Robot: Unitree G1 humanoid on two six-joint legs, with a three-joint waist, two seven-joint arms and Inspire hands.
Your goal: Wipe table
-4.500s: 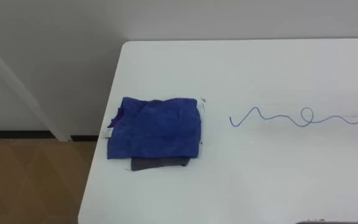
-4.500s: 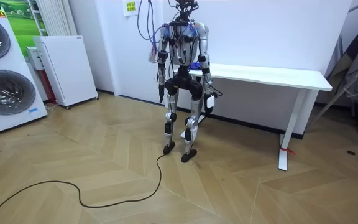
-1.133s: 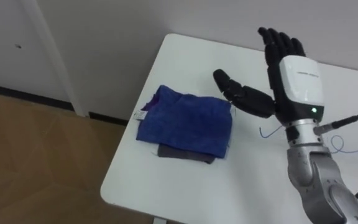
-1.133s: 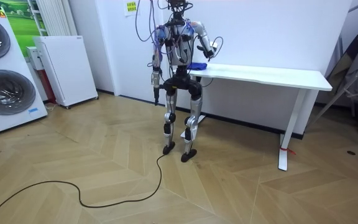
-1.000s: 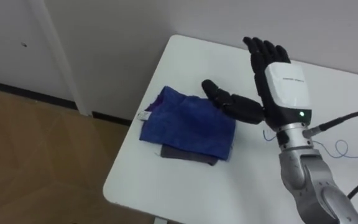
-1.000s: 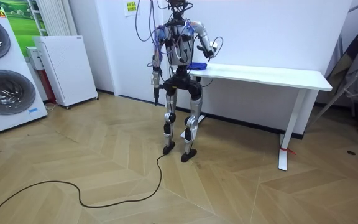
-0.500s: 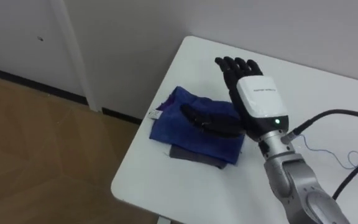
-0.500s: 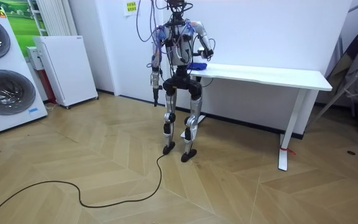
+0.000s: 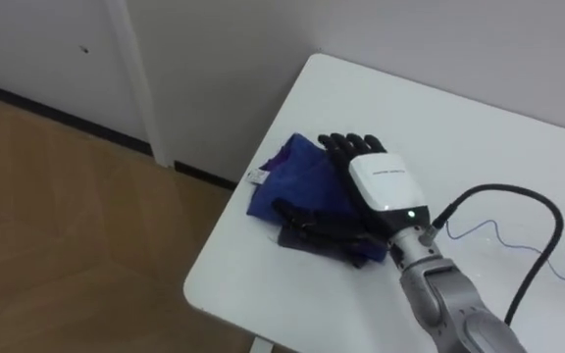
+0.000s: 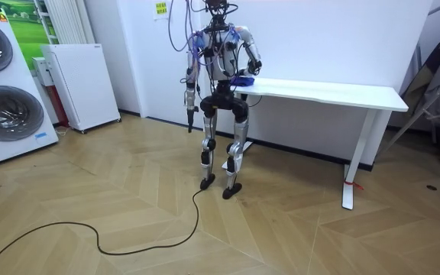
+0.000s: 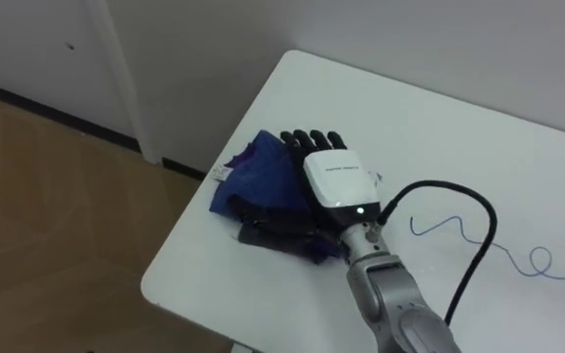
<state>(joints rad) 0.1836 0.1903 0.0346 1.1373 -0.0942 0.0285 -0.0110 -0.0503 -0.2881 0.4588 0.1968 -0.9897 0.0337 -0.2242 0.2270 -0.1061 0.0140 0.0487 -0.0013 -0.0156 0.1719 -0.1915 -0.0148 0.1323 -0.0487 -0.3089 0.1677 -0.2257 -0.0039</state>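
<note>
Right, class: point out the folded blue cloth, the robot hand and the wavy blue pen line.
Folded blue cloth point(image 9: 287, 181), left eye view: uncovered left part.
Right robot hand point(image 9: 383, 183), left eye view: white back.
Wavy blue pen line point(image 9: 487, 226), left eye view: left stretch.

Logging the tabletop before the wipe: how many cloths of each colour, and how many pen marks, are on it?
Blue cloth: 1
Grey cloth, under the blue one: 1
Blue pen scribble: 1
Total: 3
</note>
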